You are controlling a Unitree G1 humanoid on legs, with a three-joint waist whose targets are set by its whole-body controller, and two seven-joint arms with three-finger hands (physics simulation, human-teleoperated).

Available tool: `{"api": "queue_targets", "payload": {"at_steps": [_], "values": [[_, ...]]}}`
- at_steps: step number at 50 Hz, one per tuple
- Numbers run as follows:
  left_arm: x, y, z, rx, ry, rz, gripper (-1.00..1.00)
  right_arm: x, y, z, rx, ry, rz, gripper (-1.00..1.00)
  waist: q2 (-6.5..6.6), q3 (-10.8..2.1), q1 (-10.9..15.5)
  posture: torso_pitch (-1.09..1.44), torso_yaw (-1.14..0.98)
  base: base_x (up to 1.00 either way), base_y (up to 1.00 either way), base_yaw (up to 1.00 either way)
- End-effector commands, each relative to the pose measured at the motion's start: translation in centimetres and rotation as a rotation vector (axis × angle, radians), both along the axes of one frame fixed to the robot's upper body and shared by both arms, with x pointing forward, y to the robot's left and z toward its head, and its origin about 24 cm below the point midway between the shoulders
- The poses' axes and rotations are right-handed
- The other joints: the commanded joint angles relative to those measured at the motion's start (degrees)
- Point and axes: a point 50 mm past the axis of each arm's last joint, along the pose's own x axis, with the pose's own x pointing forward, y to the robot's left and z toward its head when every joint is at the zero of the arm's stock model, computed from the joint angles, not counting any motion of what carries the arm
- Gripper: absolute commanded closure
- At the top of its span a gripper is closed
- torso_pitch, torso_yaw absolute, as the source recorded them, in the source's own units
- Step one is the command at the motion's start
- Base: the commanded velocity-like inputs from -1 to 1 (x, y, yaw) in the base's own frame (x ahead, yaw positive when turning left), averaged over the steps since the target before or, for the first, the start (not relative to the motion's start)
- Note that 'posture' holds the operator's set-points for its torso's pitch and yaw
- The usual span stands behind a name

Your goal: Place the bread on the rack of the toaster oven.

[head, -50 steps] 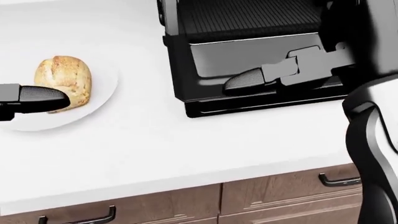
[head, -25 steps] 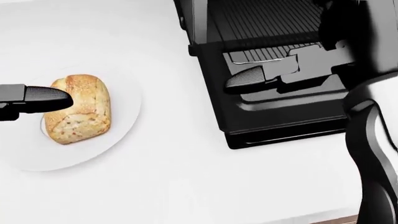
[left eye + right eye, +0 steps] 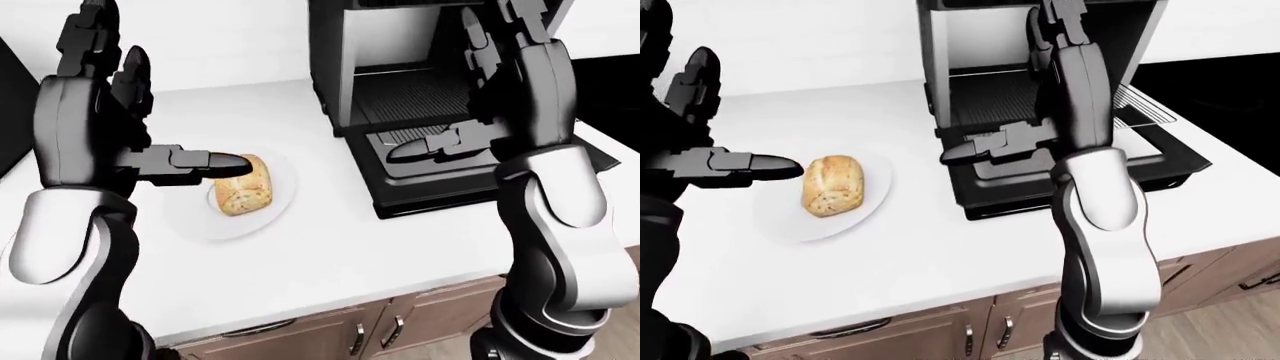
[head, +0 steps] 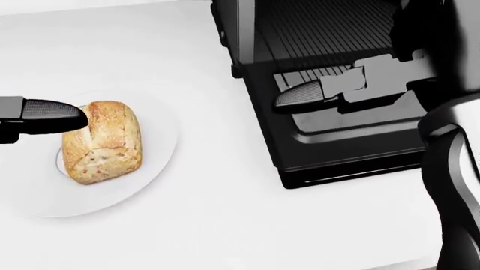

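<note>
Bread loaf (image 4: 101,142) sits on a white plate (image 4: 150,174); the left hand (image 3: 95,112), fingers wide, hovers at its 9 o'clock. Right hand (image 3: 510,60), spread wide, hangs above the toaster oven (image 3: 1040,112) door.

The toaster oven (image 3: 1040,97) stands with its mouth unblocked at the top of the right-eye view, its door (image 4: 353,140) folded down flat onto the table (image 4: 210,225). The right hand (image 3: 515,67) is raised over that door, one of its fingers (image 4: 300,94) stretching leftward across the way to the rack (image 4: 322,28). Bare table lies between the door and the plate (image 4: 150,169) at the left. The bread (image 4: 101,140) has clear room above and to its right; a finger of the left hand (image 3: 90,97) reaches its left side.
</note>
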Motion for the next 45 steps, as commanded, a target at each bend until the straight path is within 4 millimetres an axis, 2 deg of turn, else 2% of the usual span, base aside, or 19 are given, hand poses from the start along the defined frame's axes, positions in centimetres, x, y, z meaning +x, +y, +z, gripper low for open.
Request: {"api": "queue_targets", "payload": {"at_steps": [1, 5, 13, 16, 22, 28, 34, 45], "values": [[-0.3, -0.6, 0.9, 0.029, -0.053, -0.034, -1.0, -0.6, 0.0, 1.2, 0.001, -0.074, -0.004, -1.0, 0.22, -1.16, -0.1, 0.0, 0.0, 0.0, 0.0, 0.0], [0.5, -1.8, 0.3, 0.081, -0.008, -0.093, -1.0, -0.6, -0.3, 1.1, 0.004, -0.075, -0.011, -1.0, 0.17, -1.16, 0.1, 0.0, 0.0, 0.0, 0.0, 0.0], [1.9, -3.0, -1.3, 0.179, 0.042, -0.122, -1.0, -0.8, -0.6, 0.8, 0.006, -0.074, -0.02, -1.0, -0.1, -1.23, 0.4, 0.0, 0.0, 0.0, 0.0, 0.0], [2.5, -3.0, -1.2, 0.22, 0.052, -0.109, -1.0, -0.9, -0.7, 0.7, 0.009, -0.073, -0.023, -1.0, -0.26, -1.38, 0.5, 0.0, 0.0, 0.0, 0.0, 0.0], [4.1, -3.4, 0.7, 0.321, 0.078, -0.092, -1.0, -1.2, -0.9, 0.4, 0.013, -0.071, -0.027, -1.0, -0.63, -1.39, 0.7, 0.0, 0.0, 0.0, 0.0, 0.0], [5.6, -3.0, 1.2, 0.373, 0.103, -0.067, -1.0, -1.7, -1.4, -0.1, 0.027, -0.073, -0.043, -1.0, -0.83, -1.55, 0.8, 0.0, 0.0, 0.0, 0.0, 0.0], [6.9, -2.2, 0.6, 0.407, 0.163, -0.036, -1.0, -1.7, -1.6, -0.4, 0.031, -0.073, -0.052, -1.0, -0.89, -1.79, 0.6, 0.0, 0.0, 0.0, 0.0, 0.0], [7.1, -1.5, -0.4, 0.446, 0.219, -0.025, -1.0, -1.7, -1.6, -0.7, 0.038, -0.072, -0.054, -1.0, -1.08, -2.16, 0.6, 0.0, 0.0, 0.0, 0.0, 0.0]]}}
